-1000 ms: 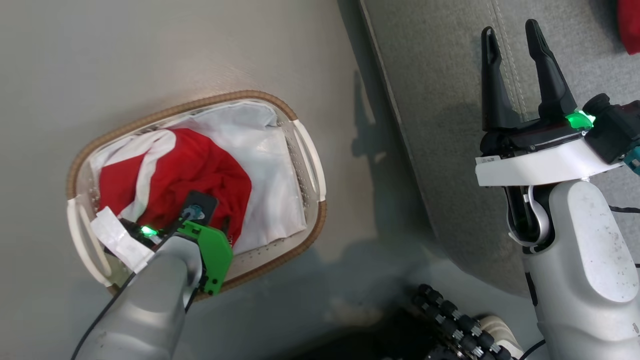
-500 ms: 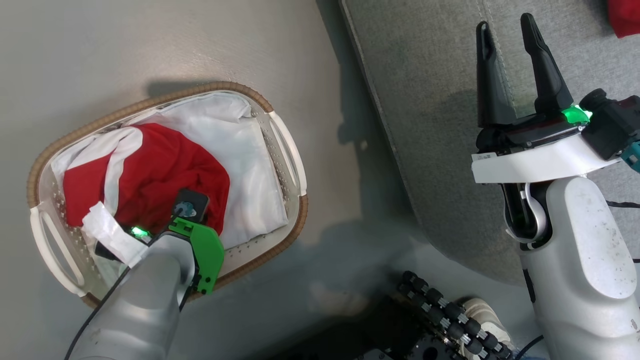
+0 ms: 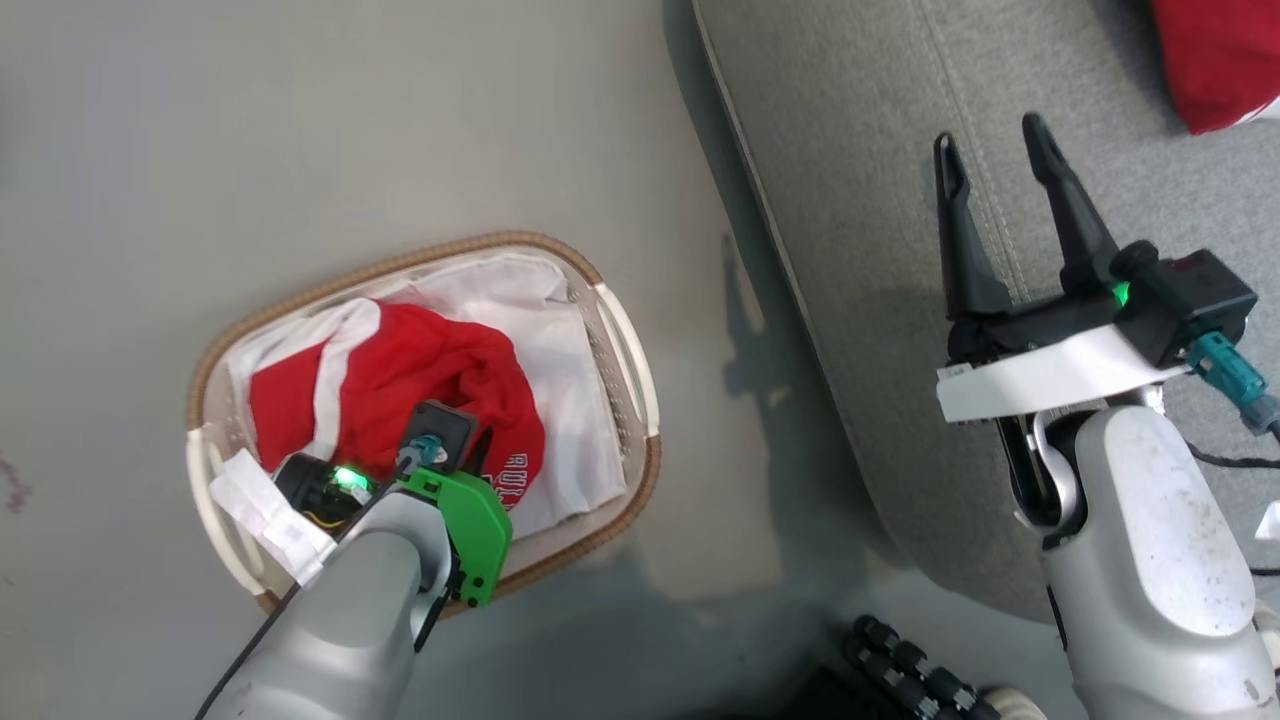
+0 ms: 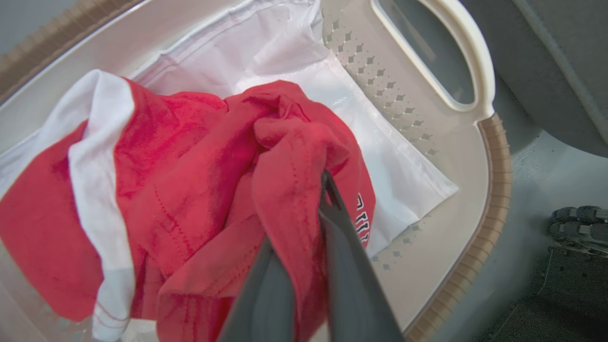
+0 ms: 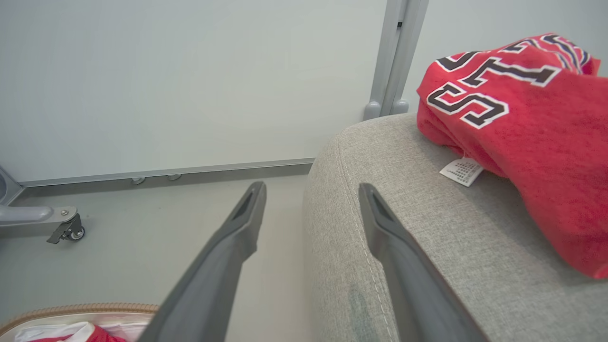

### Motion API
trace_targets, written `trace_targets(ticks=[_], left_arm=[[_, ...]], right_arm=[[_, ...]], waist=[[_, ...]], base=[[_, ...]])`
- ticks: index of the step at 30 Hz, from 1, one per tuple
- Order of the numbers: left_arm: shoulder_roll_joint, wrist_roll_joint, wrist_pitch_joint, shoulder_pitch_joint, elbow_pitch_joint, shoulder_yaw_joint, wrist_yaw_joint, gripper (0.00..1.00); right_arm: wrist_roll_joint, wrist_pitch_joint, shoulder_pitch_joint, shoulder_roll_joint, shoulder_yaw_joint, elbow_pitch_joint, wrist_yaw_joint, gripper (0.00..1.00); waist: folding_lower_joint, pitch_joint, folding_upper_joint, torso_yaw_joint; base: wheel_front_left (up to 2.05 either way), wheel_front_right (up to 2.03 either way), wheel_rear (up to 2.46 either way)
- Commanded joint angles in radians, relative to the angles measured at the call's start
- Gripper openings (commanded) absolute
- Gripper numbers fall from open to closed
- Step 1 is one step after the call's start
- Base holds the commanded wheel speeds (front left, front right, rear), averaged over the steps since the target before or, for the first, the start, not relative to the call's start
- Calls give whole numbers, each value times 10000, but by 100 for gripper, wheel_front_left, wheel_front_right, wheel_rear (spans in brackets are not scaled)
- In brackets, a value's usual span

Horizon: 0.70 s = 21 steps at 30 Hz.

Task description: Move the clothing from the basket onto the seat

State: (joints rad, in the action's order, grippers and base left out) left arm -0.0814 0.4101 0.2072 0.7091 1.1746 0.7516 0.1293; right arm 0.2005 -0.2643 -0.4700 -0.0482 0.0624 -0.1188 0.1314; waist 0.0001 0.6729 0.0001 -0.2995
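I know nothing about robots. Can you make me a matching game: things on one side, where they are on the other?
1. left pincer
2. right pincer
3. white liner
4. labelled red garment

A. lying on the seat
B. open, empty, near the seat
C. shut on red clothing in the basket
D. spread inside the basket

Pairs: 1-C, 2-B, 3-D, 4-A

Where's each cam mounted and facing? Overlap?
Head view: on the head, facing down at floor, basket and seat; left arm and right gripper show.
Left wrist view: on that wrist, facing into the basket; left gripper shut on the red garment.
Right wrist view: on that wrist, facing along the seat edge toward a wall; open fingers show, a second red garment beyond.
Shared: head and left wrist, basket and garment; head and right wrist, seat.
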Motion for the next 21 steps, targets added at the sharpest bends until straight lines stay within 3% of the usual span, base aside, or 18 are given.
trace_targets(ticks=[1,9,21], left_arm=[[-7,63,132,-191,-128,126,19,0],[-372,333,516,-353,-1275,898,19,0],[-1688,591,582,621,-4368,1909,7,0]], right_arm=[[-173,-2,285,-43,-83,-101,-14,100],[-746,-2,1325,-43,-264,-580,-14,100],[-1031,-2,2665,-42,-226,-1103,-14,100]], waist=[[-1,-1342,-1,787],[-1,-3394,-1,1592],[-1,-5870,-1,2147]], base=[[0,0,0],[0,0,0],[0,0,0]])
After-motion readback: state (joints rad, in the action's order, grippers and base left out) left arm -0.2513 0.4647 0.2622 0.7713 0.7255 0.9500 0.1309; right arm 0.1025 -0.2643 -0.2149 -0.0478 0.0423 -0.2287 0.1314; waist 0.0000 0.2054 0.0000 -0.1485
